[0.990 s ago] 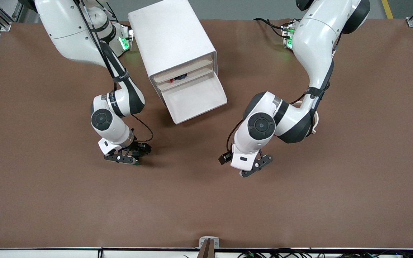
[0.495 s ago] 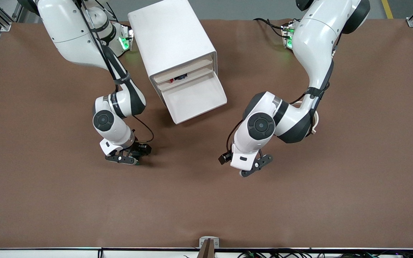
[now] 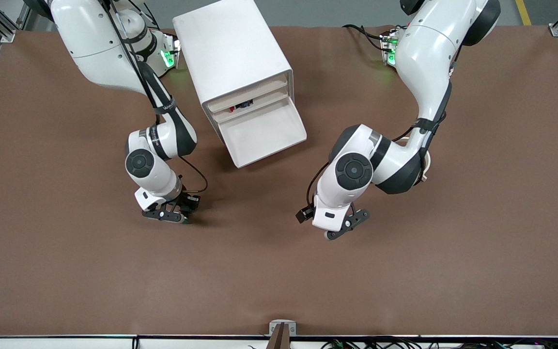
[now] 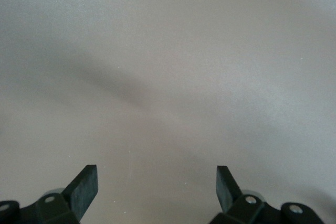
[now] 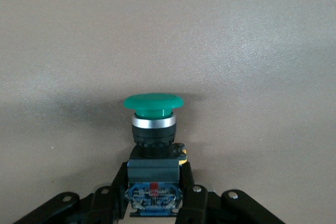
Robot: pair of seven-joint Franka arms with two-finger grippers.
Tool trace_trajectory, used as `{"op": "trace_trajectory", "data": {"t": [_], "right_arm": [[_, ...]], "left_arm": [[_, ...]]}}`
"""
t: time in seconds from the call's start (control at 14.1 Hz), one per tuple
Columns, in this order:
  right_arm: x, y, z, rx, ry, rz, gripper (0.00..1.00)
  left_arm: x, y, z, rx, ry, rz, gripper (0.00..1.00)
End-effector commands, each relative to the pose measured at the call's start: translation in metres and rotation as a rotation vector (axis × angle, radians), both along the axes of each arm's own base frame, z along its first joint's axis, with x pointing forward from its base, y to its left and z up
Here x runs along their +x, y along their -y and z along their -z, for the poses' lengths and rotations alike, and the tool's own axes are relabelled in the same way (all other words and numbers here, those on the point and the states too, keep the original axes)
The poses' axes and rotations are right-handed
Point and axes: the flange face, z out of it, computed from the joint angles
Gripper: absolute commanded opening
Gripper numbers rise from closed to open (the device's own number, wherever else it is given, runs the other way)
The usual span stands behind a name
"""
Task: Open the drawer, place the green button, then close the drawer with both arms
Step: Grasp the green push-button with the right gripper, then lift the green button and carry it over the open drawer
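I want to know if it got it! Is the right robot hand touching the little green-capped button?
Touching. In the right wrist view, the right gripper's black fingers press both sides of the green-capped button's black-and-blue body.

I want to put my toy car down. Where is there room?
Lots of bare table nearer the camera than both claws. It is crowded around the cabinet, its open drawer, the right claw holding the button, and the open left claw.
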Motion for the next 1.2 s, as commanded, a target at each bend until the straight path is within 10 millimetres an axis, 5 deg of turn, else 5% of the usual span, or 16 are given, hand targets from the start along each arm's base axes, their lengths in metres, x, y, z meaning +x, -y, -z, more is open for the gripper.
{"op": "trace_trajectory", "data": {"t": [0.0, 0.35, 1.13], "right_arm": [[0.001, -0.001, -0.001, 0.002, 0.002, 0.015, 0.04], [0.007, 0.003, -0.016, -0.005, -0.031, 0.022, 0.00], [0.022, 0.032, -0.124, -0.018, -0.155, 0.073, 0.00]], "left_arm": [[-0.001, -0.005, -0.008, 0.016, 0.019, 0.012, 0.99], [-0.002, -0.004, -0.009, 0.015, 0.020, 0.015, 0.99], [-0.005, 0.000, -0.010, 0.016, 0.019, 0.022, 0.99]]}}
